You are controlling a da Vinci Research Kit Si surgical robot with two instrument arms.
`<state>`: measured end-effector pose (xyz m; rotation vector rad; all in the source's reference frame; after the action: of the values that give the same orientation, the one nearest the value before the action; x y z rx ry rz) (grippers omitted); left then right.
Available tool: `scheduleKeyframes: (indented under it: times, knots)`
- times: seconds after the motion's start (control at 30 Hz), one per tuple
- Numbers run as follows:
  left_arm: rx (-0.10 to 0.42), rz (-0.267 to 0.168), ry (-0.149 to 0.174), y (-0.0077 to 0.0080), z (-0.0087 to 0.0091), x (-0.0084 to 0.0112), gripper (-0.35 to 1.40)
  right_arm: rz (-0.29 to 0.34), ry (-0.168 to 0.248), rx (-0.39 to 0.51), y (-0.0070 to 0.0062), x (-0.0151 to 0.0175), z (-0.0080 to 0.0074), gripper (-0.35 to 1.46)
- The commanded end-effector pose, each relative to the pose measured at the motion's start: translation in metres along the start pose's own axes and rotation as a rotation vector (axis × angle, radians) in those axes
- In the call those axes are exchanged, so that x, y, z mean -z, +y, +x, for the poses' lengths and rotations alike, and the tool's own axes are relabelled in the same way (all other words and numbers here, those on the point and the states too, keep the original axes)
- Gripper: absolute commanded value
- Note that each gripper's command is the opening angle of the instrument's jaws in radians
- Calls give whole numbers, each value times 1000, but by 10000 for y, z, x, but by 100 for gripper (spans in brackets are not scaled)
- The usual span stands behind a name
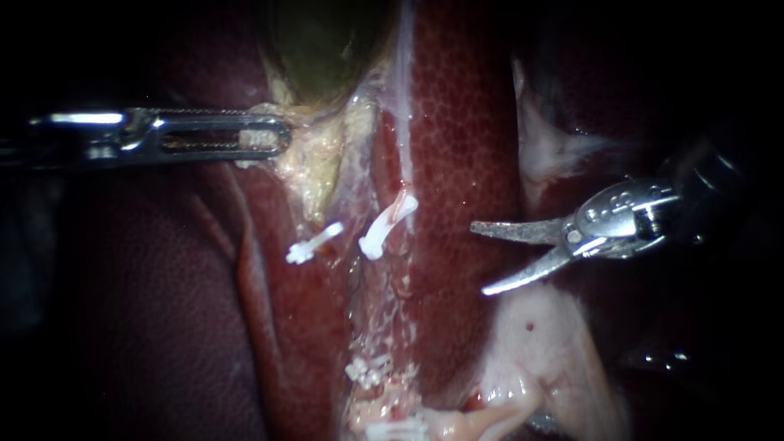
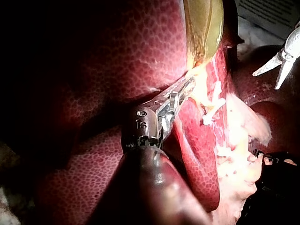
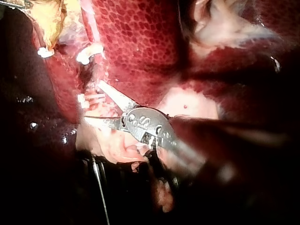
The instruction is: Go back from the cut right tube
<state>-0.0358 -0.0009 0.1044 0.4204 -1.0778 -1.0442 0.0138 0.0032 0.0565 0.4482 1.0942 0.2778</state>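
Observation:
My right instrument [image 1: 480,260] comes in from the right, its two curved blades open with nothing between them, over the liver [image 1: 461,139] and well right of the cut right tube. That tube's upper stump carries a white clip [image 1: 385,225]; more clips [image 1: 367,371] sit on the lower stump. Another clip [image 1: 307,247] sits on the left stump. My left instrument [image 1: 263,139] is shut on yellowish tissue at the gallbladder's [image 1: 318,49] neck. The left wrist view shows the same hold [image 2: 182,90] and the open blades [image 2: 276,70] far off. In the right wrist view the blades [image 3: 93,102] gape near the clips [image 3: 89,54].
Pale fatty tissue [image 1: 543,343] lies below my right instrument and another pale patch [image 1: 547,147] above it. Dark liver lobes [image 1: 147,310] fill the left side. A printed sheet [image 2: 269,14] shows beyond the tissue in the left wrist view.

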Motion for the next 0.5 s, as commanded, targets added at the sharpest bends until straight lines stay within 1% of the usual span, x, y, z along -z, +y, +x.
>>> scheduleKeyframes:
  times: [0.03,0.23,0.27,0.33,0.5]
  knots:
    - [-7,1,9,-1,4,-5,-35,0,0,-1,0,-1,-1,143]
    - [2,8,34,-7,18,-30,-35,4,7,-2,0,-3,0,143]
    - [7,10,34,-8,20,-34,-35,7,7,-2,0,-4,1,143]
    - [4,12,44,-10,24,-41,-35,7,7,-2,0,-4,1,143]
    - [8,16,48,-15,26,-50,-35,6,10,-3,0,-6,2,143]
